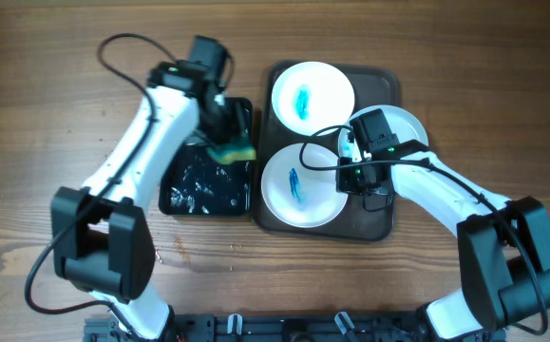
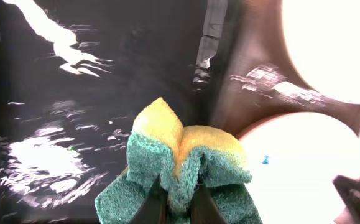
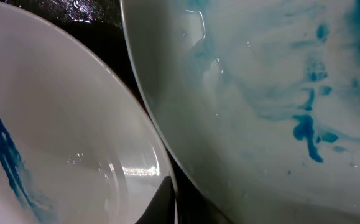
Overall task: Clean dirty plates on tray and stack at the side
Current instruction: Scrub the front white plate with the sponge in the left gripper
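Observation:
Three white plates lie on the dark brown tray (image 1: 385, 224). The far plate (image 1: 311, 93) and the near plate (image 1: 298, 185) each carry a blue smear. My right arm half hides the right plate (image 1: 406, 125). My right gripper (image 1: 346, 163) (image 3: 175, 190) is shut on the rim of the near plate (image 3: 61, 143), close beside another blue-smeared plate (image 3: 273, 106). Over the black tray's right edge, my left gripper (image 1: 225, 133) (image 2: 178, 190) is shut on a yellow and green sponge (image 1: 232, 147) (image 2: 186, 155), which is pinched into a fold.
A smaller glossy black tray (image 1: 184, 195) (image 2: 74, 93), wet inside, lies just left of the brown tray (image 2: 242, 87). Bare wooden table surrounds both trays. Cables loop above each arm. Both arm bases stand at the near table edge.

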Controlling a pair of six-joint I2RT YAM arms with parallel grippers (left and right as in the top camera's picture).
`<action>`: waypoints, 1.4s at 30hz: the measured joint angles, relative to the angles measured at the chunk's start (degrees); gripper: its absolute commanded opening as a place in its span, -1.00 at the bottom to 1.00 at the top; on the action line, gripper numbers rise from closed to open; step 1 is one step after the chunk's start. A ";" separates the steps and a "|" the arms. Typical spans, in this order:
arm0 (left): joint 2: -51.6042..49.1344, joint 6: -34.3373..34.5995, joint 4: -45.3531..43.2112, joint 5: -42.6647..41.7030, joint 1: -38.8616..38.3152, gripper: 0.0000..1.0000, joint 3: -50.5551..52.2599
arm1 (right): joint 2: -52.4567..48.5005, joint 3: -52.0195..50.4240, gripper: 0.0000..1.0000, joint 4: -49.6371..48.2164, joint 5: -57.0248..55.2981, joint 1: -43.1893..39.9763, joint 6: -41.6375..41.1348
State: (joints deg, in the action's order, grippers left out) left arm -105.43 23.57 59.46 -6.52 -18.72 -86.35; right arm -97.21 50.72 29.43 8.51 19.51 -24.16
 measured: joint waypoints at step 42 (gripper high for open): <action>-9.57 3.32 -8.07 -6.27 -17.07 -0.92 9.05 | 0.00 -0.02 -0.91 -0.35 1.53 -0.13 -0.04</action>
State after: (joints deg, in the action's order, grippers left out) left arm -115.00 26.89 51.40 -12.80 -35.79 -77.30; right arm -97.21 50.70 29.08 10.04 19.38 -24.21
